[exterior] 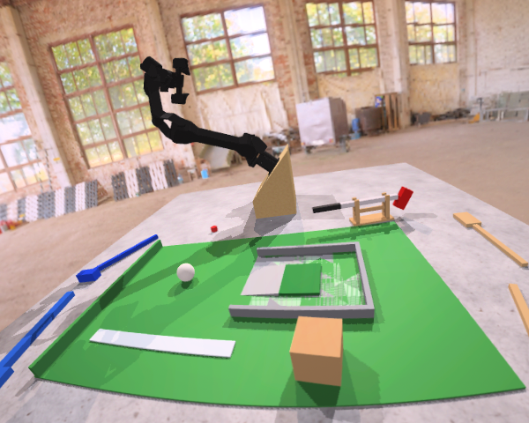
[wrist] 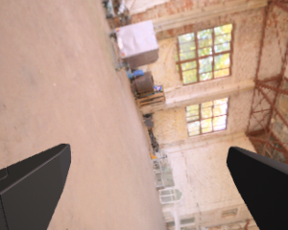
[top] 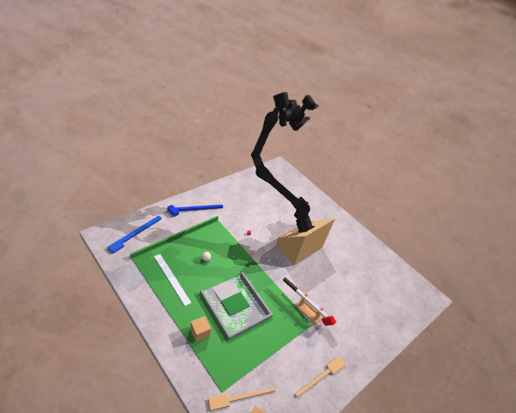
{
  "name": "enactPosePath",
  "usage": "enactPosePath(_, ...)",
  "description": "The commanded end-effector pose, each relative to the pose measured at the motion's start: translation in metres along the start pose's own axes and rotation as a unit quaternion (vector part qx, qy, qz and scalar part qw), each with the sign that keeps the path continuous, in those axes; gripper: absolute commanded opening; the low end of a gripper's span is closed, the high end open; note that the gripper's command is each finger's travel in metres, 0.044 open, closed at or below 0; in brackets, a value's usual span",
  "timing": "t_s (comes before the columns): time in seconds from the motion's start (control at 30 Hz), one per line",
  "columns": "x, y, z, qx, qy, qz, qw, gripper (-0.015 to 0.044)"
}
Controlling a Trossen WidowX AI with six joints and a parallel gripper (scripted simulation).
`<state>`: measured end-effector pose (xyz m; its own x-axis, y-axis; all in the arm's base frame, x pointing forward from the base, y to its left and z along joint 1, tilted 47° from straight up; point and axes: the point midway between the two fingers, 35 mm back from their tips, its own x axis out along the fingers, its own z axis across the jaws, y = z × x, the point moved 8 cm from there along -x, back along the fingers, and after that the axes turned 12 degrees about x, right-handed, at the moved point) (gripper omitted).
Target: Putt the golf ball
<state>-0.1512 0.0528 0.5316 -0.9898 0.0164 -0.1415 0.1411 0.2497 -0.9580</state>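
- No brand, label or legible writing shows on any item in the three views.
- The bench (top: 383,275) is a flat square slab with a mottled grey stone finish; a smooth green mat (exterior: 415,318) covers much of it.
- The putter (exterior: 365,200) is a thin rod with a black grip, a white shaft and a blocky red head; it lies level across a small wooden rack (exterior: 369,211) just off the mat's edge, red head overhanging the rack.
- The golf ball (exterior: 185,271) is a plain white sphere resting on the mat, apart from the grey-walled enclosure (exterior: 362,278).
- Inside the enclosure sit a pale grey ramp (exterior: 262,279) and, adjoining it, a darker raised green (exterior: 300,278).
- Also on the mat: a flat white strip (exterior: 162,342) and a tan cube (exterior: 316,349).
- Off the mat: two blue clubs (top: 133,233), tan wooden clubs (exterior: 490,239), and a tiny red cube (exterior: 213,228).
- The matte black arm rises from a tan wedge-shaped base (exterior: 276,191).
- The gripper (top: 296,102) is held high above the bench, fingers spread wide with nothing between them; the wrist view looks out at the hall floor and brick wall.
- The putter lies well below and well apart from the gripper, beyond the base.
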Motion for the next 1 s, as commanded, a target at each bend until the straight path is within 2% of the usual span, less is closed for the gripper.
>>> enactPosePath(0.0,0.0,0.001,-0.001,0.0,0.003,0.001,1.0,0.0426)
enactPosePath(0.23,0.025,0.037,-0.052,0.017,0.099,0.077,0.992,0.044)
enactPosePath(0.5,0.038,0.115,-0.129,0.082,0.216,0.2,0.952,0.044)
enactPosePath(0.73,0.016,0.199,-0.187,0.147,0.306,0.304,0.89,0.044)
enactPosePath(0.97,-0.032,0.287,-0.223,0.214,0.372,0.401,0.809,0.044)
